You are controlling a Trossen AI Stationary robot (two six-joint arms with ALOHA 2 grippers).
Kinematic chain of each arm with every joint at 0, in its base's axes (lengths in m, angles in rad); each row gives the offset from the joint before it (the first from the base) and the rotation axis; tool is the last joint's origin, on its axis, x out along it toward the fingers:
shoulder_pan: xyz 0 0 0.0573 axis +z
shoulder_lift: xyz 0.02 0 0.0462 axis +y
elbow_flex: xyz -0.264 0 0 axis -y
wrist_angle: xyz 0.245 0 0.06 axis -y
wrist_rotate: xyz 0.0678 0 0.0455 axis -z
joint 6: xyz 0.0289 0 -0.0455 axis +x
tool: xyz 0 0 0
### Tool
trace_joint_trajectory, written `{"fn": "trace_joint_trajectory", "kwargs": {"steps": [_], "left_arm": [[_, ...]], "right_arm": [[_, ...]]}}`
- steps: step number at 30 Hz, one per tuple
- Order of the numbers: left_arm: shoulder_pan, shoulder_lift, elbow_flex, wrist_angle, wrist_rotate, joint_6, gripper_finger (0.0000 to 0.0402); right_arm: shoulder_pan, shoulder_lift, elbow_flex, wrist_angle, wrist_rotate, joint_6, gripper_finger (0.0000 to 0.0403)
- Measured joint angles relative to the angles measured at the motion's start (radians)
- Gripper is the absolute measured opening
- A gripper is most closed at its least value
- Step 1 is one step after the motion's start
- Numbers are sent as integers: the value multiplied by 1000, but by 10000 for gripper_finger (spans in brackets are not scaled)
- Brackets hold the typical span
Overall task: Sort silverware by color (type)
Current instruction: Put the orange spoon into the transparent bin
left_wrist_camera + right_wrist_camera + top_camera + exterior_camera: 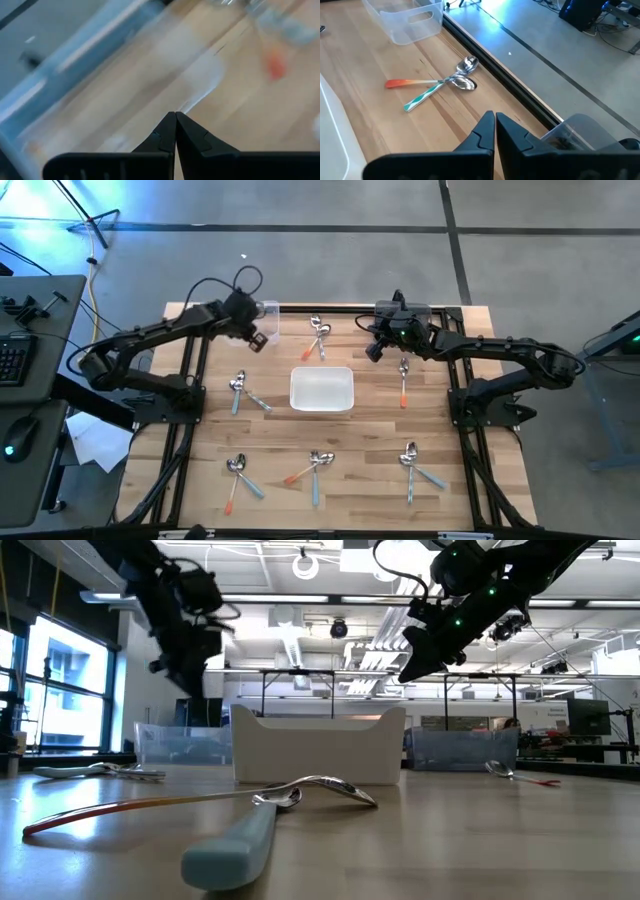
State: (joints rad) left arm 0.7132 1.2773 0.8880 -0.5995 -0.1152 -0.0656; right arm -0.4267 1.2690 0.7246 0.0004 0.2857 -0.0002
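Both claws (175, 116) (495, 117) pinched closed, holding nothing.

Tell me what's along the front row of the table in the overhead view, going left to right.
Orange and blue spoon pair → orange and blue spoon pair in the middle → silver and blue spoon pair.
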Motion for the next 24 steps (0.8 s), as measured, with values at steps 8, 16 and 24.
{"fn": "trace_joint_trajectory", "kwargs": {"steps": [8,16,24], "left_arm": [[-66,206,262,0,102,64,1],[-143,462,389,10,166,49,1],[-184,598,433,71,173,-1,32]], "right_arm": [[0,0,0,11,0,0,0],[0,0,0,-5,0,-5,0],[0,0,0,-12,0,-8,0]]}}
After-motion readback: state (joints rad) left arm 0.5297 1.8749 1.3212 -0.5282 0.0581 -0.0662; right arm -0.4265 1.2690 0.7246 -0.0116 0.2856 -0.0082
